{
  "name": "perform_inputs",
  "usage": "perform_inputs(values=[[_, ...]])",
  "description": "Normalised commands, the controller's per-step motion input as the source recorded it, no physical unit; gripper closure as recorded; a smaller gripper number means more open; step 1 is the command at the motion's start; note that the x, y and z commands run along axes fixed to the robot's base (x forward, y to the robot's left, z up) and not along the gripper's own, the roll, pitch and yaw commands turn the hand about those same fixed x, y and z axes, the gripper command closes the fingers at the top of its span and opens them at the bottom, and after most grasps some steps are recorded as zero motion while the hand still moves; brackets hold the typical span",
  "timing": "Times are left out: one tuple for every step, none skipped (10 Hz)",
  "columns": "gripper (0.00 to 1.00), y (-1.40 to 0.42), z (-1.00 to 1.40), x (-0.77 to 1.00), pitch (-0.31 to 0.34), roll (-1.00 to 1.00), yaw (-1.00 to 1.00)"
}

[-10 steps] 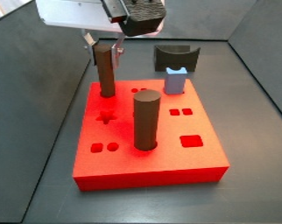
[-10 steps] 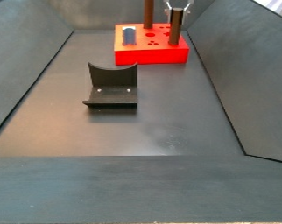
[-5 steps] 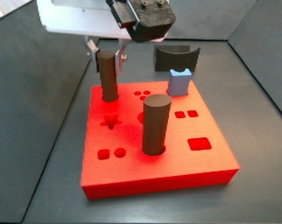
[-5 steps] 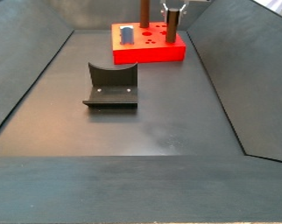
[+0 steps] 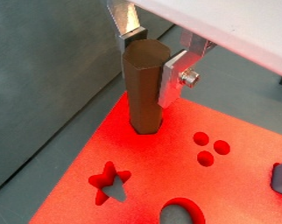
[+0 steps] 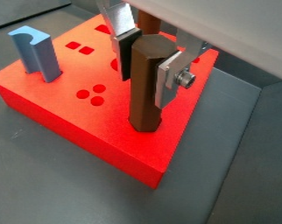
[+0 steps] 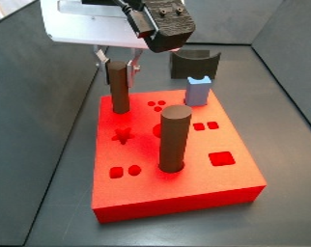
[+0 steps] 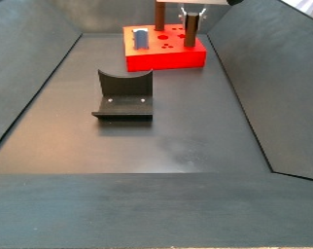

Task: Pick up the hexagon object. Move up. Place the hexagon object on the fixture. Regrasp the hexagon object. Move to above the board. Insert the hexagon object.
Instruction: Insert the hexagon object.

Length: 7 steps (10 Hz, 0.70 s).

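At the upper left of a side view, your gripper (image 7: 120, 64) is hanging over the far left corner of the board (image 7: 184, 198), and its two silver fingers (image 5: 176, 74) are bracketing the top of the hexagon object (image 7: 118, 89). That slim reddish-brown peg is standing upright with its lower end already sitting in a hole near the board's edge, as both wrist views are showing (image 6: 147, 83). The finger plates are lying close against opposite sides of the peg, and they are still gripping it.

The relation that matters: the peg's long axis is running straight up and down, in line with the gripper directly above it, so any further push is going straight down along that axis.

Elsewhere on the board, a thick dark cylinder (image 7: 175, 140) is standing nearer the camera and a short pale-blue peg (image 7: 197, 93) is standing toward the far right. The fixture (image 8: 122, 95) is sitting on the grey floor, well apart from the board, at centre left of a side view.
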Motion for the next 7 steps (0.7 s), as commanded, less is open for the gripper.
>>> perform_inputs(values=[[1.0,-0.06,-0.61,-0.09,-0.149,0.36,0.13],[1.0,-0.1,-0.65,-0.09,-0.147,0.34,0.12],[1.0,-0.22,-0.66,-0.09,-0.17,0.3,0.06],[1.0,0.0,0.0,0.08,0.064,0.0,0.0],[1.0,0.0,0.0,0.0,0.004,0.0,0.0],[1.0,0.0,0.0,0.0,0.0,0.02,0.0],[1.0,0.0,0.0,0.0,0.0,0.0,0.0]])
